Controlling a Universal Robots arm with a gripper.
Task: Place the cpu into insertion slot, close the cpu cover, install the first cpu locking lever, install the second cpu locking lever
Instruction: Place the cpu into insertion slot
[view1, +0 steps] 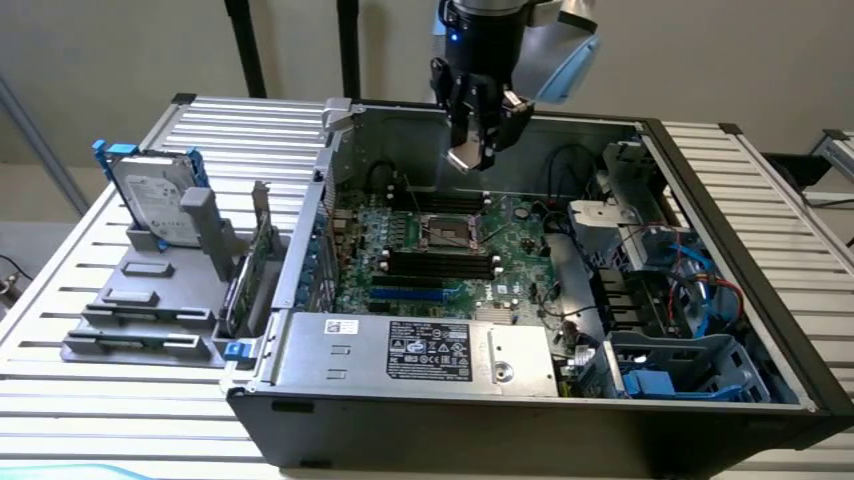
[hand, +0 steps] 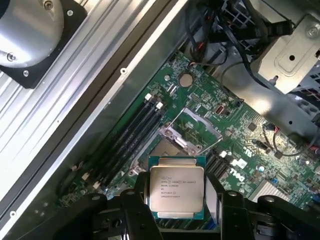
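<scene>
The gripper (view1: 478, 140) pinches the cpu (hand: 177, 192) between its fingers, high over the insertion slot (hand: 161, 150), which looks bare far below the fingers with the cpu cover (hand: 205, 121) tipped up, so no step is done yet.

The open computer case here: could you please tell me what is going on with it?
A robot arm's gripper holds the cpu, silvery face showing, above the green motherboard inside the case. The insertion slot below looks empty, and the cpu cover appears swung open. The chip is not yet seated.
</scene>
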